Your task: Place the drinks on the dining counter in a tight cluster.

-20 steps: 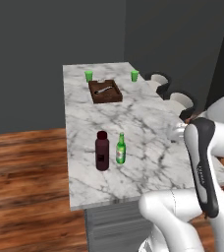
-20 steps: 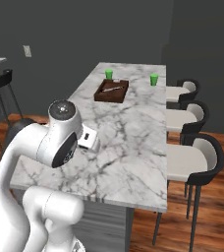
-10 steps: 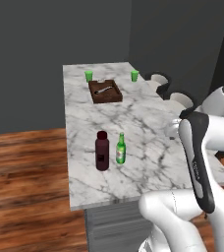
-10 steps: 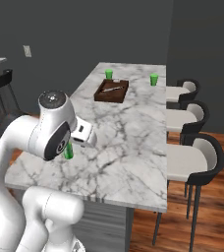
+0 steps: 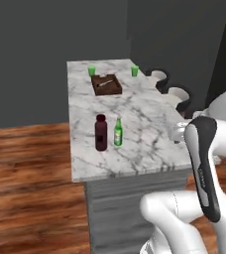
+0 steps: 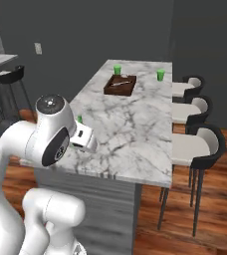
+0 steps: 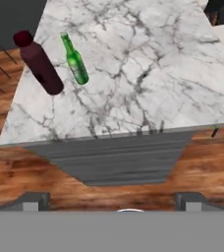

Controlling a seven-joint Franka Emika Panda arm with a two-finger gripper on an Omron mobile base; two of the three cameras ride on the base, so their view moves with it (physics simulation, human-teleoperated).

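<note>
A: Status on the long white-grey veined marble dining counter (image 5: 135,119)?

B: Two drinks up there already, near the front left corner. Wide dark maroon bottle w/ cap (image 5: 101,132) upright, slim green glass bottle (image 5: 118,132) upright just beside it, on its right in the left base view. Close together, small gap, not touching as far as visible.

A: Third one?

B: Small grey bottle not spotted on the top. Probably still to fetch, so roughly two-thirds done at best.

A: Anything else on the counter?

B: Far end: brown wooden tray (image 5: 106,85) w/ something pale inside, too small to tell. Two small bright green cups (image 5: 91,71) by it. Not part of the job.

A: Gripper?

B: Two-finger gripper (image 7: 111,201) spread wide, nothing between the tips. Hovering off the counter's near edge, looking down at both bottles.

A: Left to do?

B: Get grey bottle, set it tight against the pair. Maybe nudge maroon and green closer.
</note>
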